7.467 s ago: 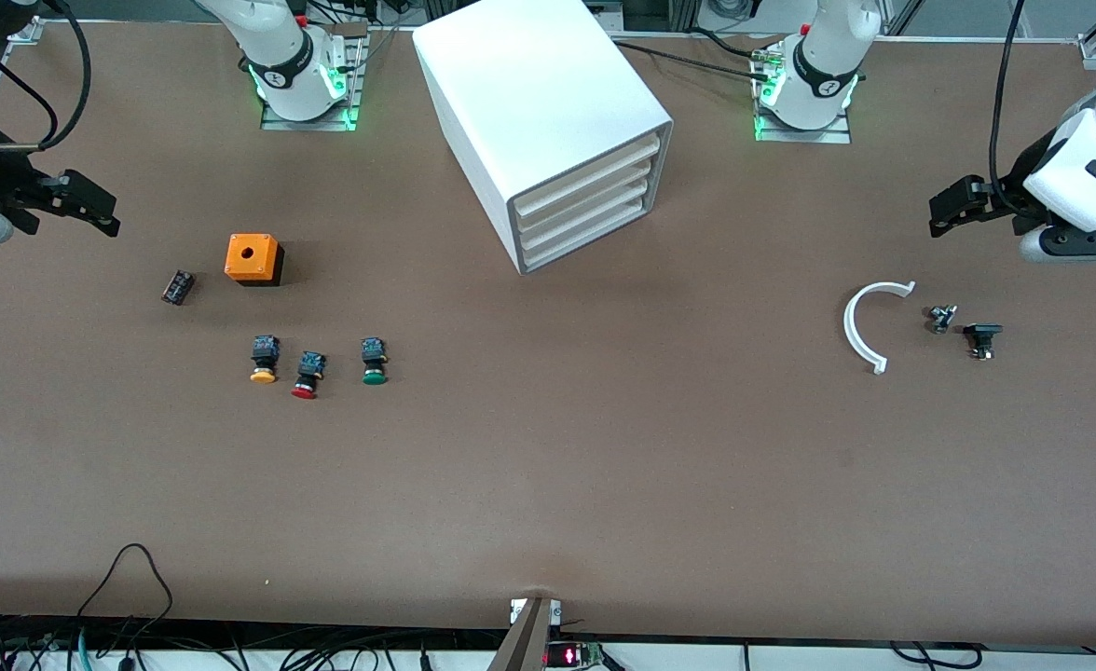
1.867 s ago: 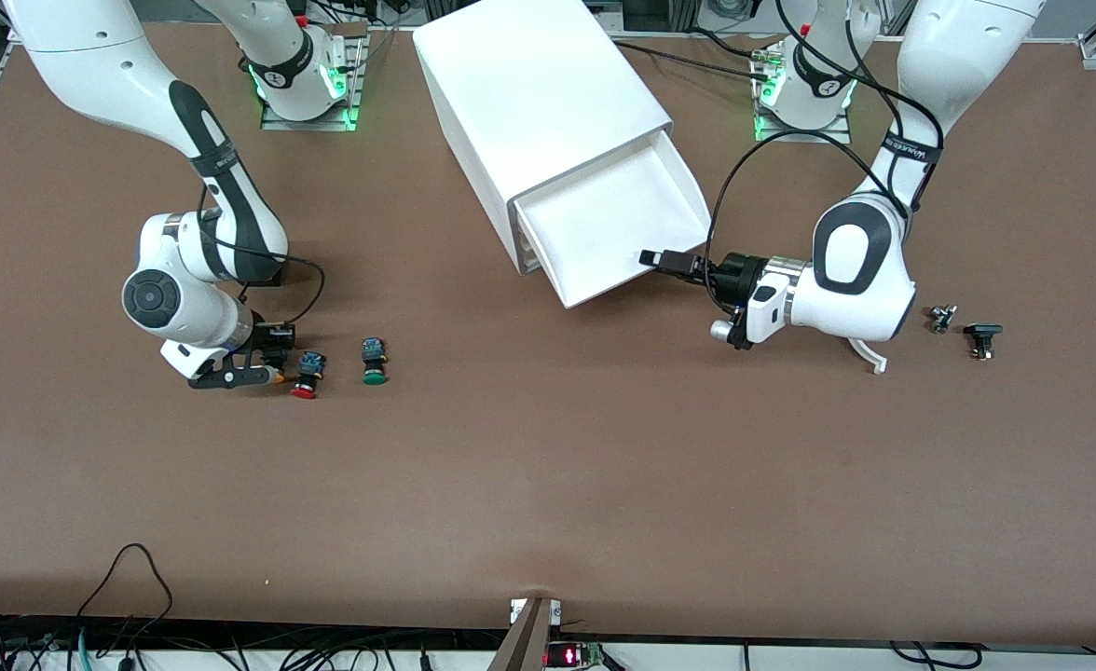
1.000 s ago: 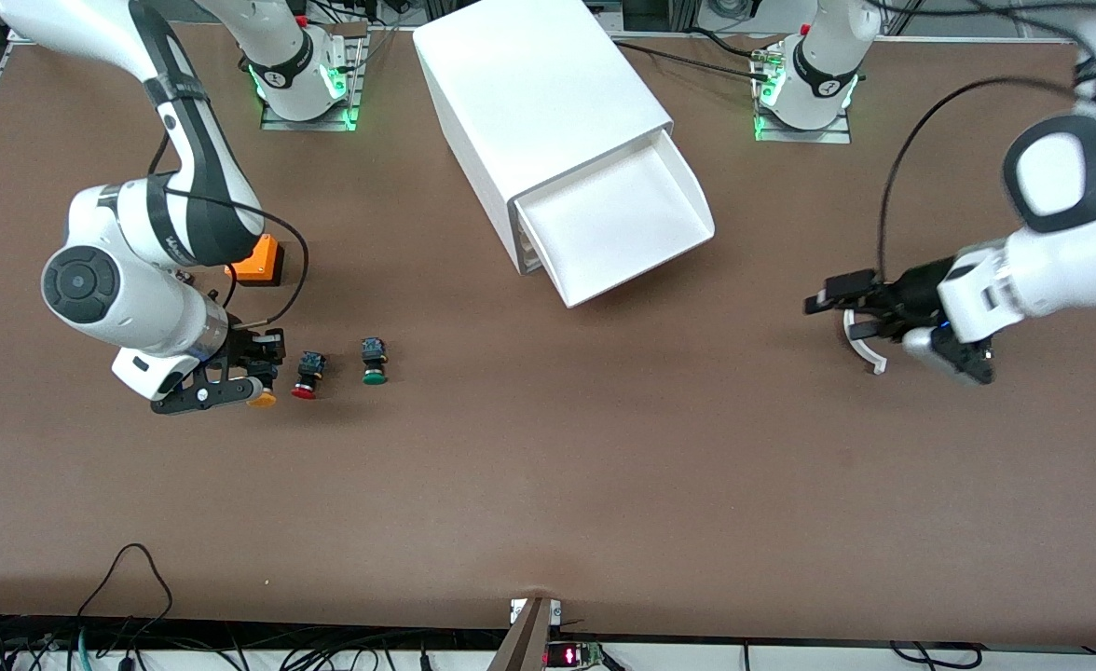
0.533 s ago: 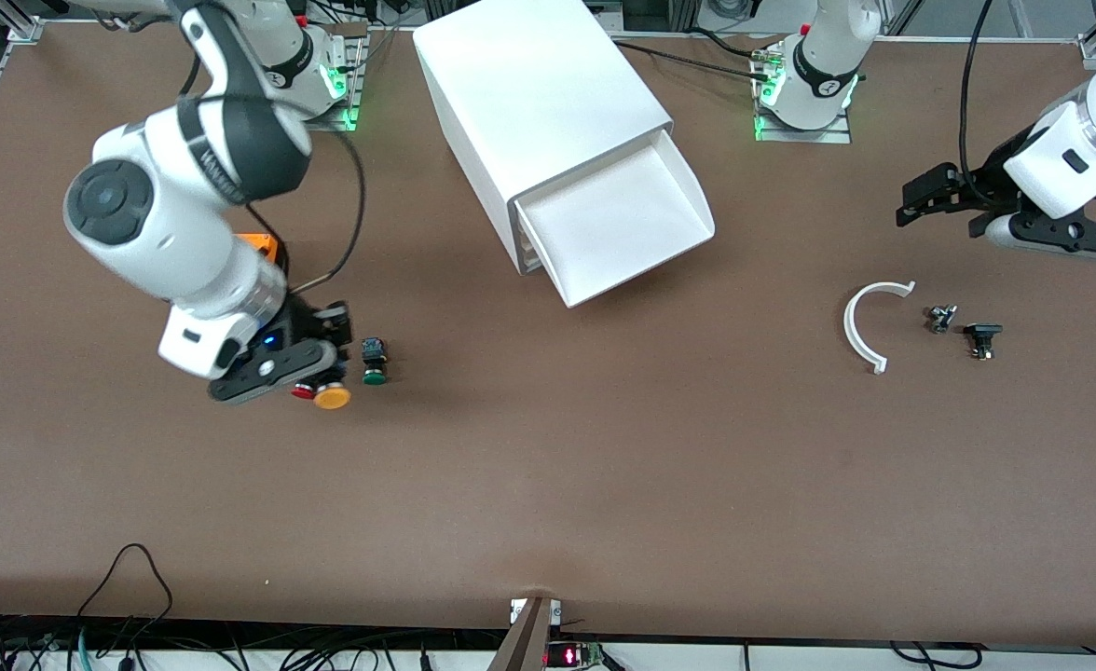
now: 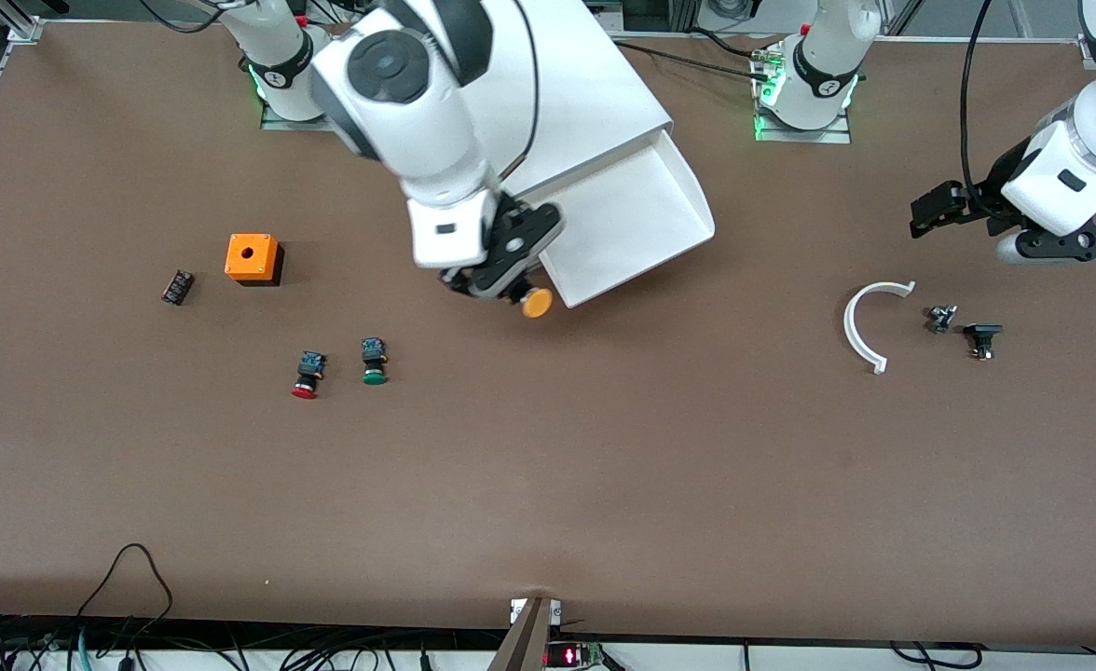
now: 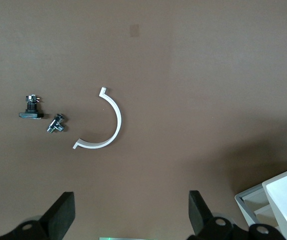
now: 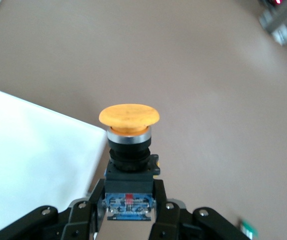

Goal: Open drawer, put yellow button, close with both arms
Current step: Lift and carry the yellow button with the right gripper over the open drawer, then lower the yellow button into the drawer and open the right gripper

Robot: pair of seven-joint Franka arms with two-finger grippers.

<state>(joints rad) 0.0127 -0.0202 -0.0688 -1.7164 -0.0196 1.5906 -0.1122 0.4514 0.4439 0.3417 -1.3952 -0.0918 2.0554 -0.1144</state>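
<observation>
Brown worktop [image 5: 604,466], and the right pincer [image 5: 511,284], clenched on the small yellow-capped push button [image 5: 536,303], has swung up from the button row to the pulled-out white top drawer [image 5: 641,200], drop-in imminent, while the left pincer [image 5: 930,210] waits released aside.

The right gripper [image 5: 509,280] hangs over the front corner of the open drawer [image 5: 637,224], clamped on the yellow button [image 5: 536,303], cap pointing toward the front edge of the table [image 5: 604,485]. The left gripper [image 5: 928,210] waits, fingers spread, above the right part of the table at the left arm's end. The red button [image 5: 306,376] and green button [image 5: 374,362] lie side by side.
</observation>
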